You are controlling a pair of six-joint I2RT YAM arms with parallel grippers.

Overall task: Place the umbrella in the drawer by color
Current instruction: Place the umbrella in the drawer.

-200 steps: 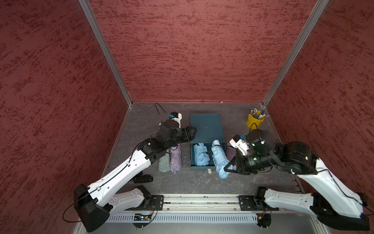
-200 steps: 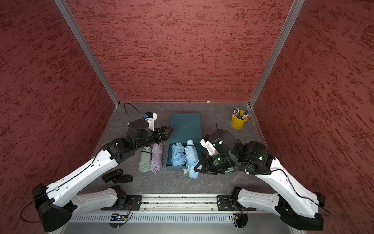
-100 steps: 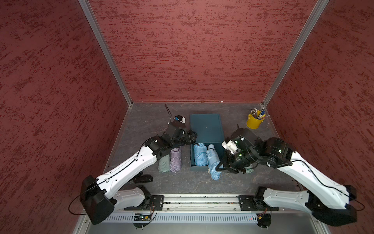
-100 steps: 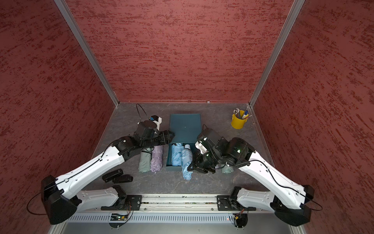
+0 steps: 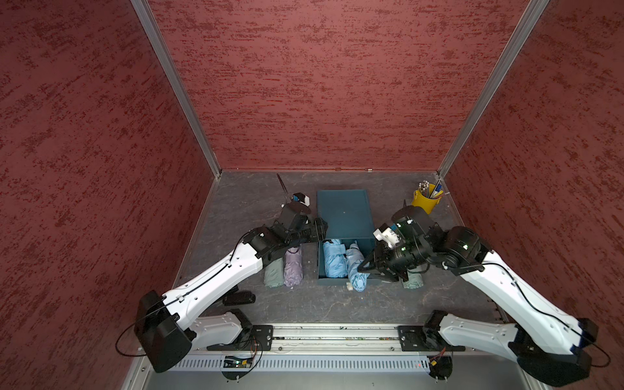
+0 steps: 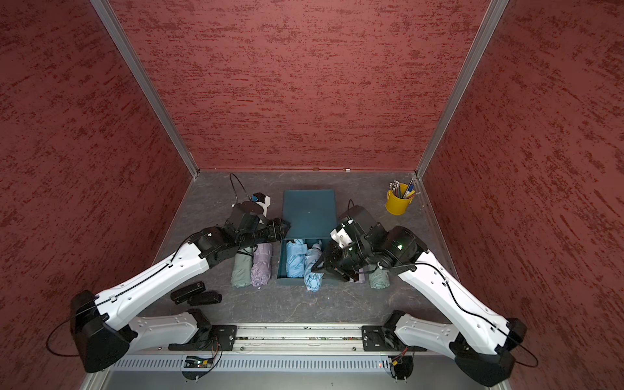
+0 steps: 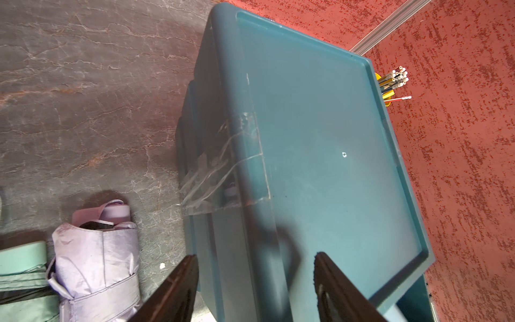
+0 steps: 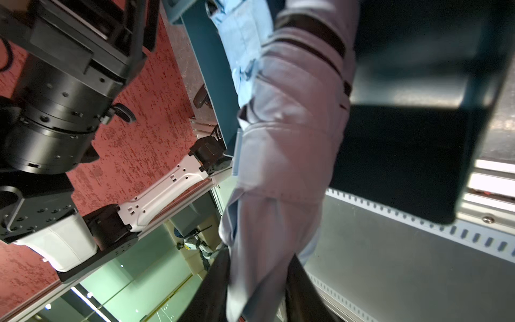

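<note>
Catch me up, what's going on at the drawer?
The right gripper straddles a light blue umbrella lying in the open drawer, one end poking over the front; whether it grips is unclear. Beside it lies another blue umbrella. The left gripper hangs open at the cabinet corner. A lilac umbrella and a green umbrella lie on the table beside the cabinet.

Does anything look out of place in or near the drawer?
Yes. One blue umbrella lies askew in the drawer: its end sticks out over the front wall, so the drawer could hardly close.
</note>
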